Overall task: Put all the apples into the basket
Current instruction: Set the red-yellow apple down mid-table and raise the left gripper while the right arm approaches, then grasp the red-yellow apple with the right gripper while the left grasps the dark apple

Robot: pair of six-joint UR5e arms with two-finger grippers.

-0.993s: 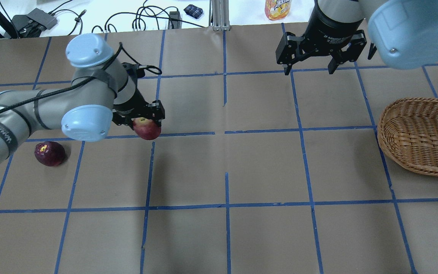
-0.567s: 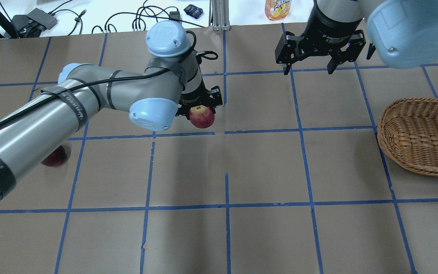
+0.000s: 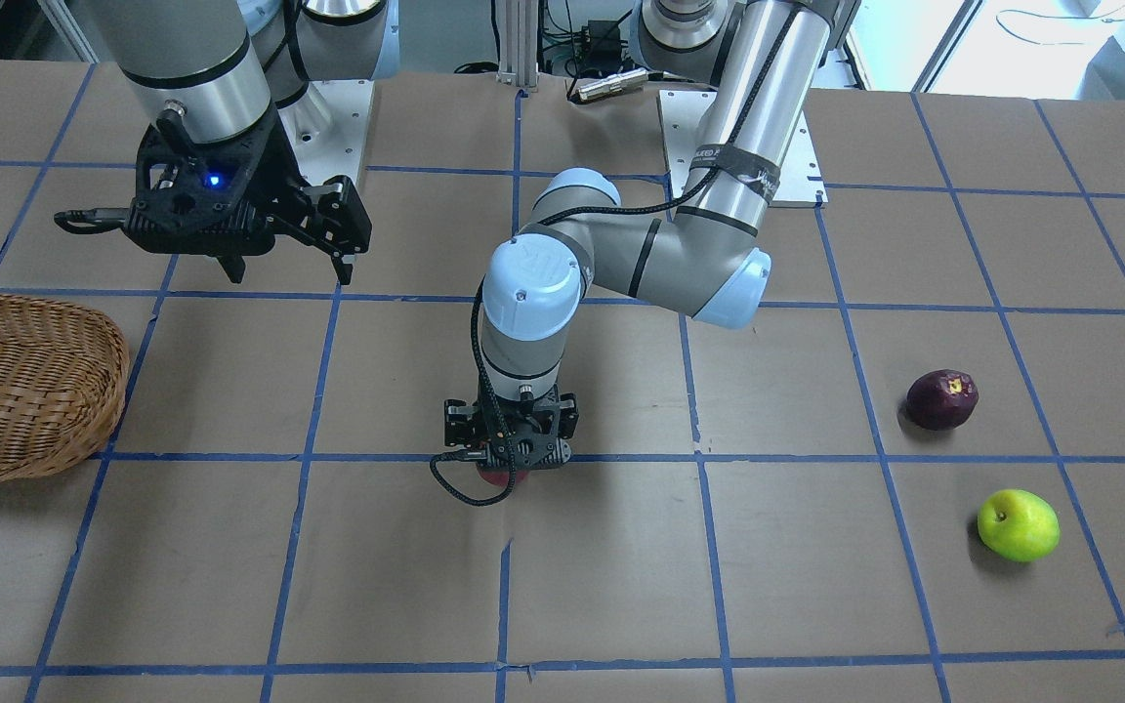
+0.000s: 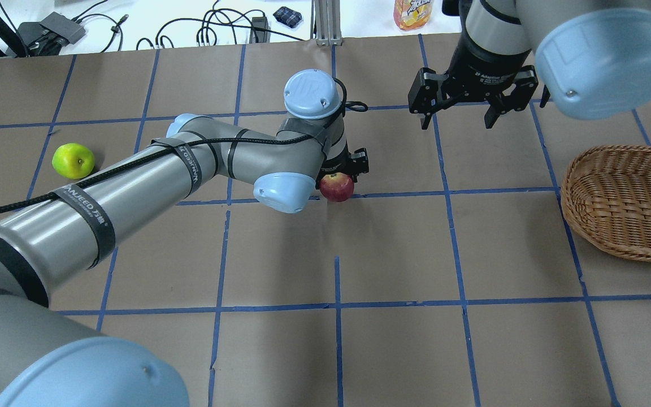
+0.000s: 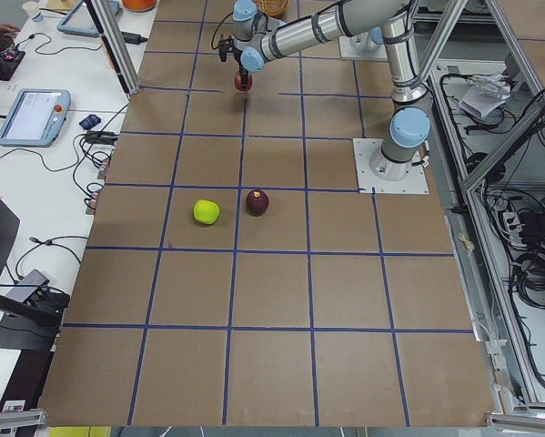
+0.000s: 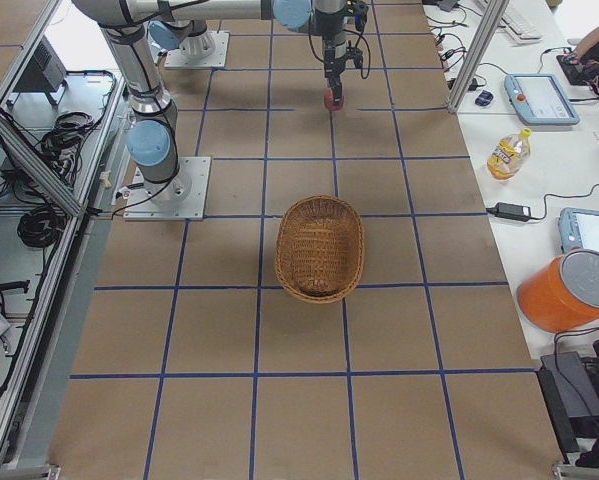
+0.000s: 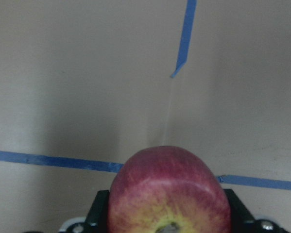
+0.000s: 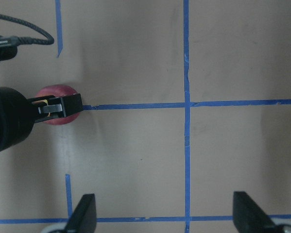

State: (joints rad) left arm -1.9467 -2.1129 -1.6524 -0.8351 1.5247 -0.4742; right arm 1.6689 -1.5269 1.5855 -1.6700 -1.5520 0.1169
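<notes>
With the left gripper (image 4: pixel 343 176) letting go of the red, yellow-dimpled apple (image 7: pixel 169 194) over mid-table and the right gripper (image 4: pixel 455 116) hanging with jaws apart, the carry should run level to the shallow woven tan wicker basket (image 4: pixel 625 203) at the table's right end and release low inside.

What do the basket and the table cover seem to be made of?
The basket looks like woven wicker, tan and matte: interlaced strands show. The table cover seems to be brown paper, matte, perhaps thin card; sheet seams show between blue tape lines.

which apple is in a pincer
The red apple, being let go by the left pincer; the maroon apple and green apple lie free on the table.
</notes>
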